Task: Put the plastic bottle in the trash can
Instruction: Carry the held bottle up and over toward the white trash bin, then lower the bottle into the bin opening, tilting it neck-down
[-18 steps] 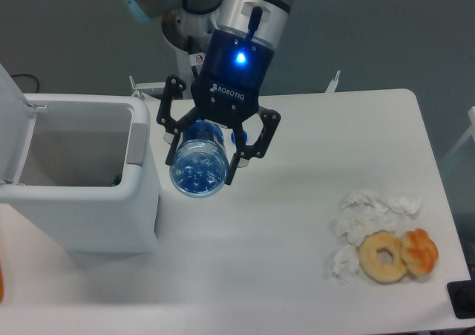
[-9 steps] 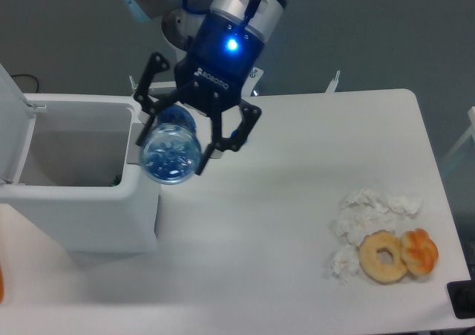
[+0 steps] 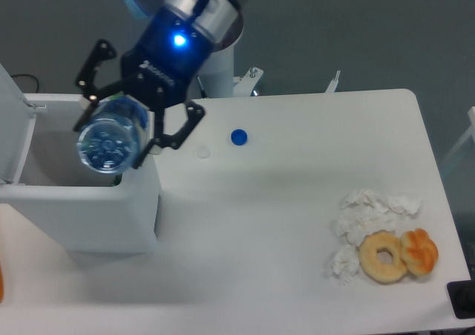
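Note:
My gripper (image 3: 111,138) is shut on the plastic bottle (image 3: 111,140), a clear blue-tinted cylinder whose round ribbed base faces the camera. It holds the bottle in the air above the right part of the trash can's opening. The trash can (image 3: 82,209) is a big white boxy bin at the left of the table, its lid (image 3: 9,119) swung open to the left and its grey inside showing.
A small blue cap (image 3: 238,137) and a small white disc (image 3: 202,152) lie on the white table right of the bin. Crumpled white tissues (image 3: 364,216), a donut (image 3: 383,256) and an orange pastry (image 3: 420,251) lie at the right front.
The gripper has carried the bottle leftward, from over the table beside the bin to above the bin's opening. The blue cap on the table has come into view.

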You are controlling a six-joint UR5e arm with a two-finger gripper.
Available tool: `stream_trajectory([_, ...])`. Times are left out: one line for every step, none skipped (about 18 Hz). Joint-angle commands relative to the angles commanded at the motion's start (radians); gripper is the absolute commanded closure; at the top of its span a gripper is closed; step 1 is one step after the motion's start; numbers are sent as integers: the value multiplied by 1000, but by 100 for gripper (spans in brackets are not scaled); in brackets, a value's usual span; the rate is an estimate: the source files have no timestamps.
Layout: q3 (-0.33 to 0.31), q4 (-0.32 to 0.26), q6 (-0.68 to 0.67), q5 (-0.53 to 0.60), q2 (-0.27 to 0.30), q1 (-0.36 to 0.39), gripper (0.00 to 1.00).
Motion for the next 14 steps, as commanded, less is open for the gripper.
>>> stream_trajectory([-3,0,0,0,0,-2,21])
stream_trajectory([-3,0,2,0,0,-3,21])
stream_trajectory([-3,0,2,-2,-2,-3,21])
stream_trajectory([-5,0,2,-2,-3,-5,21])
stream_trajectory([-6,0,2,-2,-5,-14,21])
stream_trajectory([-6,0,2,-2,-8,-23,21])
stream_trajectory([-11,0,3,-3,-9,-29,21])
stream_trajectory([-15,0,8,-5,-9,-34,21])
stream_trajectory([-17,0,20,-5,-11,-35,21])
stream_trajectory([-18,0,24,-5,-17,-37,21])
stream_trajectory([-18,0,25,-5,-23,-44,21])
stream_trajectory([-26,0,26,-5,-23,-58,21])
stream_trajectory([-28,0,26,-3,-25,-61,21])
stream_trajectory([-28,0,28,-5,-25,-63,21])
